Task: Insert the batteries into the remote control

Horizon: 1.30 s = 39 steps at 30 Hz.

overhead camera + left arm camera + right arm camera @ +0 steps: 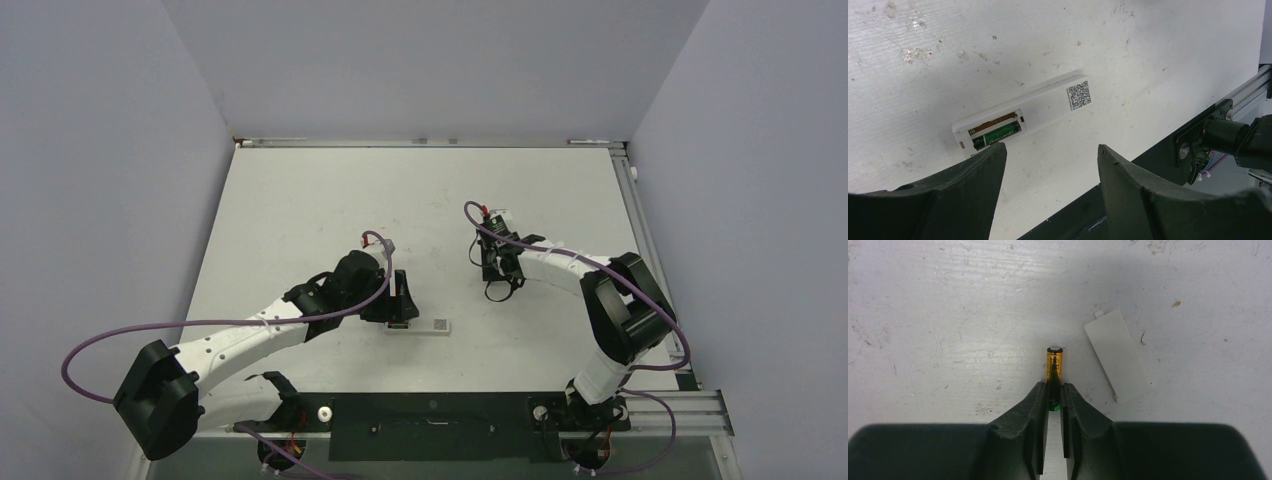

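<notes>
While the right pincer is clamped on the copper-gold battery, the step in hand looks like the second half of the loading: one cell in, one to go.

- Remote control lies back-up on the counter, QR label showing, compartment uncovered.
- Dark-green battery sits in the slot nearer the left wrist camera. The slot beside it is bare, with a copper strip showing.
- Battery cover lies flat on the counter just right of the held cell, not touching it.
- Copper-gold battery is gripped at its near end. Most of its length juts forward past the fingertips, capped end away from the camera. Cannot tell whether it is clear of the counter.
- Left pincer is spread wide and holds nothing. One fingertip is at the compartment end of the remote; touching or not, cannot tell. The remote lies ahead of the gap, not between the fingers.
- In the top view the right pincer is well apart from the remote control, off to its far right.

Judgement on the next move: carry the cell across to the bare slot, line its long axis up with the seated cell, get the polarity right, then press down. The left pincer may need to steady the remote. A grip that far back on the cell could let it pivot.
</notes>
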{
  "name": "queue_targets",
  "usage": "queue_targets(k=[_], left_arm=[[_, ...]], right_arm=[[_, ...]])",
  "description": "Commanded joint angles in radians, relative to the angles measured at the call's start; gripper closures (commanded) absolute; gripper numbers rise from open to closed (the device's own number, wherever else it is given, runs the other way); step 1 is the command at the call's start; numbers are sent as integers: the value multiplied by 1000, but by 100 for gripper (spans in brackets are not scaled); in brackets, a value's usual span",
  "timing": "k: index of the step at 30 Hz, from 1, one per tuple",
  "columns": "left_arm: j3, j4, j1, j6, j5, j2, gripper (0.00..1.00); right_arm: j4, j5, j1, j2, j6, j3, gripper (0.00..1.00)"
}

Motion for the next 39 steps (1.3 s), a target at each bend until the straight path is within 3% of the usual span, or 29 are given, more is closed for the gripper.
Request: queue_targets(k=[1, 21, 39], left_arm=[[9, 15, 2, 7, 10, -4, 36], [-29, -17, 45, -15, -22, -70, 34], [-139, -59, 262, -53, 45, -277, 33]], right_arm=[[-6, 0, 11, 10, 7, -11, 89], [-75, -5, 125, -118, -5, -9, 92], [-62, -220, 289, -200, -223, -3, 91]])
